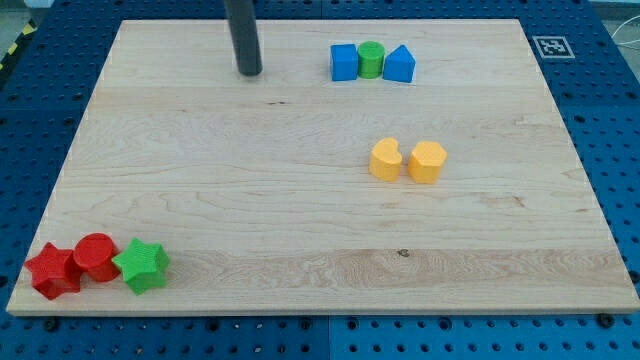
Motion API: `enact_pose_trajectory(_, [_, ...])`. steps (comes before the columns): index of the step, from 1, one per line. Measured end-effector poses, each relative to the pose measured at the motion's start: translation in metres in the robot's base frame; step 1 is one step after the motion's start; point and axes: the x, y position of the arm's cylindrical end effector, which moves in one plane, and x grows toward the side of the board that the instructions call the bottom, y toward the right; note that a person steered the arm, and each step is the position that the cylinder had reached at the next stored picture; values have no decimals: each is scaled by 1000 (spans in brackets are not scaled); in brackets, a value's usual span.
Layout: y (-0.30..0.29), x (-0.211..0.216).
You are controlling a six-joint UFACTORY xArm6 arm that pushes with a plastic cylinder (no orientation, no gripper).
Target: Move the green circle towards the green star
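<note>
The green circle [371, 59] stands near the view's top, wedged between a blue cube [344, 62] on its left and a blue triangle-like block [399, 64] on its right. The green star [141, 264] lies at the view's bottom left, touching a red circle [96, 256]. My tip [250, 71] rests on the board near the top, well to the left of the blue cube and apart from every block.
A red star [52, 271] sits left of the red circle at the bottom-left corner. A yellow heart [385, 159] and a yellow hexagon [427, 161] lie side by side right of centre. The wooden board [300, 200] ends at blue pegboard on all sides.
</note>
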Motion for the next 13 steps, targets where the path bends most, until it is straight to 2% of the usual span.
enact_pose_trajectory(1, [30, -49])
enact_pose_trajectory(4, [208, -84])
enact_pose_trajectory(6, [216, -71])
enact_pose_trajectory(8, [165, -39])
enact_pose_trajectory(10, [165, -21])
enact_pose_trajectory(13, [171, 46])
